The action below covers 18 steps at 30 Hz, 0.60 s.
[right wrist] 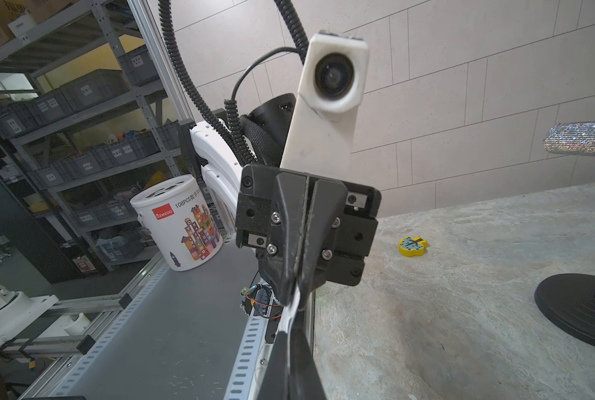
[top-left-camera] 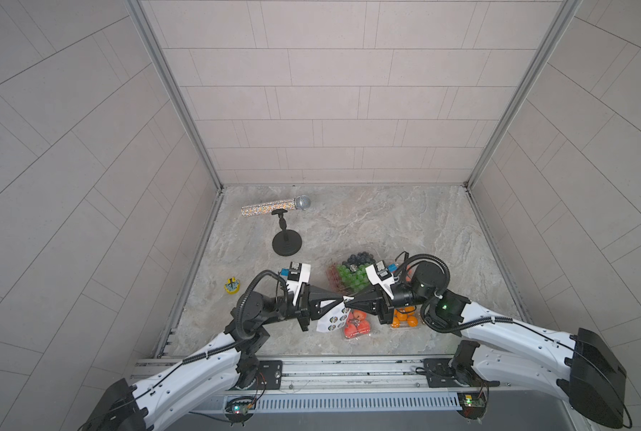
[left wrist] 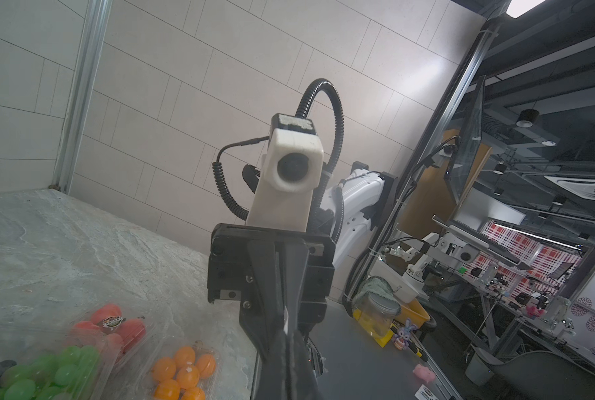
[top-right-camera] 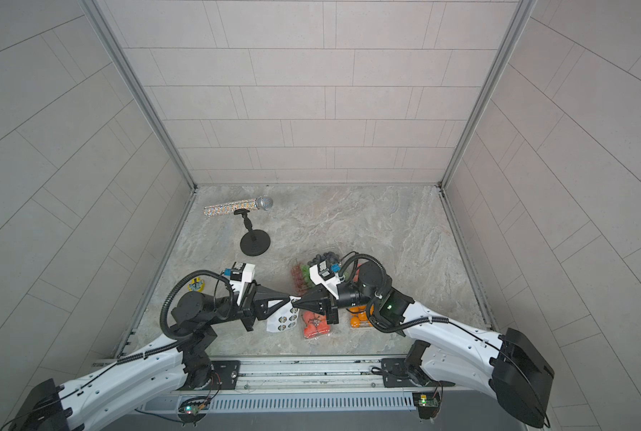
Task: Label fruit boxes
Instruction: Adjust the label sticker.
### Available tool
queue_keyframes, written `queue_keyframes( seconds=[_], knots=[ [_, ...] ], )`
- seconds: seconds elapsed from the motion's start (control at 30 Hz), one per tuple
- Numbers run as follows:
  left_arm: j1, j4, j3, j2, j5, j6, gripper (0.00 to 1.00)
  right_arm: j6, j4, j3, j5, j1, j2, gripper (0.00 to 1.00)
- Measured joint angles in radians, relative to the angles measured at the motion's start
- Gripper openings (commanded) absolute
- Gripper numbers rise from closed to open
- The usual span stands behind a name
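My left gripper (top-left-camera: pixel 342 300) and right gripper (top-left-camera: pixel 351 301) meet tip to tip above the table, both shut. A white sticker sheet (top-left-camera: pixel 332 321) hangs from the left jaws, and the right jaws pinch its upper edge (right wrist: pixel 290 311). Below them lies a small box of red fruit (top-left-camera: pixel 357 325). The box of oranges (top-left-camera: pixel 404 319) is partly under the right arm, and the large box of grapes and blueberries (top-left-camera: pixel 348 278) sits behind. In the left wrist view another red-fruit box (left wrist: pixel 116 329) carries a round label.
A glittery microphone (top-left-camera: pixel 276 207) rests on a black stand (top-left-camera: pixel 287 242) at the back left. A small yellow toy (top-left-camera: pixel 232 286) lies near the left wall. A metal rail (top-left-camera: pixel 311 364) runs along the table's front edge.
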Motion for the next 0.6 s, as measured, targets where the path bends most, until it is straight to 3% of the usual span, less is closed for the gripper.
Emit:
queue_keyframes(
  seconds=[0.6],
  knots=[
    [0.0, 0.095, -0.005, 0.056, 0.052, -0.072, 0.0, -0.064, -0.023, 0.009, -0.003, 0.0, -0.002, 0.0]
  ],
)
